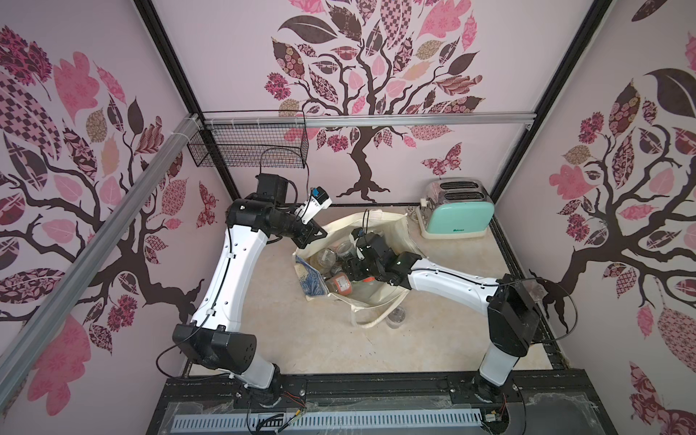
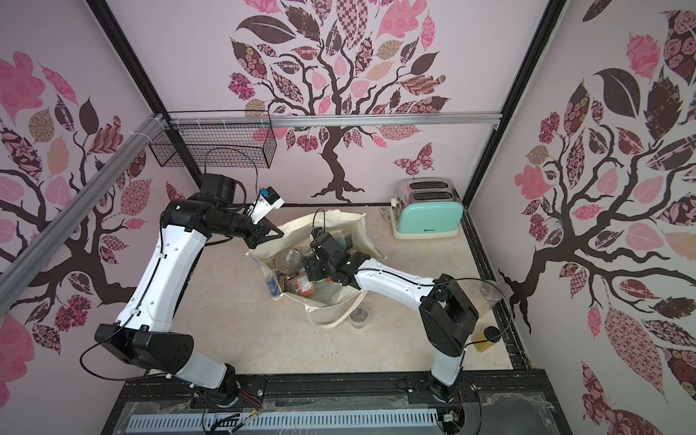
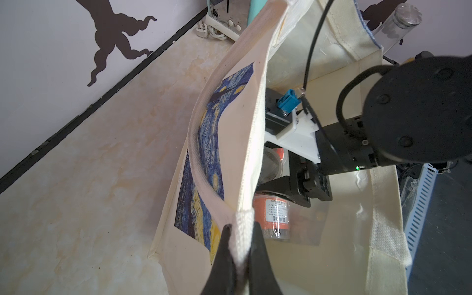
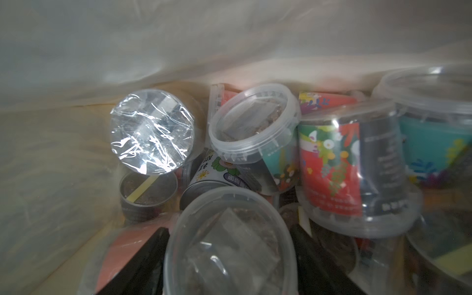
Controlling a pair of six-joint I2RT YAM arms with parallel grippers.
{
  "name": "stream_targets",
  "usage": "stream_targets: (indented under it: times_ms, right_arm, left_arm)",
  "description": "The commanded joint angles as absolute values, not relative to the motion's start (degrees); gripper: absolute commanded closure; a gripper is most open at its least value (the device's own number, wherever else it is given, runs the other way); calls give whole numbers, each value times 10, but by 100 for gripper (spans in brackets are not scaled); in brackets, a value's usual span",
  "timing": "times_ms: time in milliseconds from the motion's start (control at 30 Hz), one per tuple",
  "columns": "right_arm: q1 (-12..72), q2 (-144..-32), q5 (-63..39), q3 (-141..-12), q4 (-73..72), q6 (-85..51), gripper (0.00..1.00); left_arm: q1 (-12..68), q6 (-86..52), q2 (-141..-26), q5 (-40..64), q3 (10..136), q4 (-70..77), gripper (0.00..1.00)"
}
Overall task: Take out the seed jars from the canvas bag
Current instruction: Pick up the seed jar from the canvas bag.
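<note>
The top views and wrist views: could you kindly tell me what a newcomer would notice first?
A large cream canvas bag with a blue-and-yellow swirl print sits mid-table, its cream strap handle pinched by the left claw. The right claw reaches inside among small clear plastic seed jars. A mint-green metal toaster stands at the back right corner.
</note>
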State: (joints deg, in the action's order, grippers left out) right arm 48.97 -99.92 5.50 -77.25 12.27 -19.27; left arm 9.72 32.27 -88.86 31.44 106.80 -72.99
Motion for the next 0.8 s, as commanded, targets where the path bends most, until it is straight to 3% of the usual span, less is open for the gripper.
stream_targets:
  times_ms: [0,333,767]
  right_arm:
    - [488,-946,74,-767,84,-184,28]
    - [466,-885,70,-791,100,-177,28]
    - [373,-796,106,-838,174,-120,27]
  left_arm:
    - [85,310,-872,342,1077,-708,100]
    - [75,297,-884,316,1061,-681,100]
    - [66,277,-891,215,1017,-622,100]
